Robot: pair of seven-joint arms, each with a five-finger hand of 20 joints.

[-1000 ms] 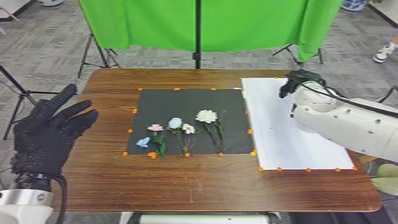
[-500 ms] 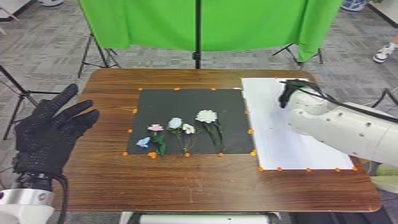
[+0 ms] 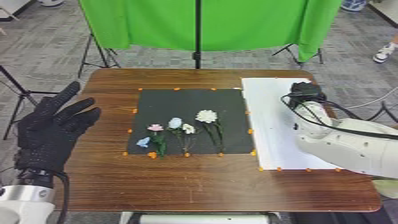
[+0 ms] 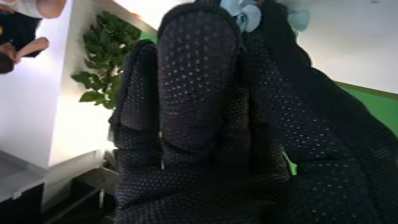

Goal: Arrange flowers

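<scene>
The right hand (image 3: 306, 91) is over the far right part of the white sheet (image 3: 275, 125). In the right wrist view, light blue petals (image 4: 242, 11) show at the tips of the right hand (image 4: 200, 100), pinched between its fingers and thumb; the flower's stem is hidden by the glove. On the black mat (image 3: 169, 102) lie a big white flower (image 3: 206, 116), a small white flower (image 3: 188, 129), a pale blue flower (image 3: 176, 122), a pink flower (image 3: 155, 128) and a blue flower (image 3: 143, 142). The left hand (image 3: 49, 130) is open at the table's left side.
Orange markers line the edges of mat and sheet on the brown table (image 3: 204, 182). A green backdrop (image 3: 147, 25) hangs beyond the far edge, with black stands around it. The right forearm (image 3: 346, 142) extends over the table's right edge.
The right hand has turned and shifted to the right over the sheet's far part, and its forearm has swung nearer. The left hand and the flowers on the mat stay put.
</scene>
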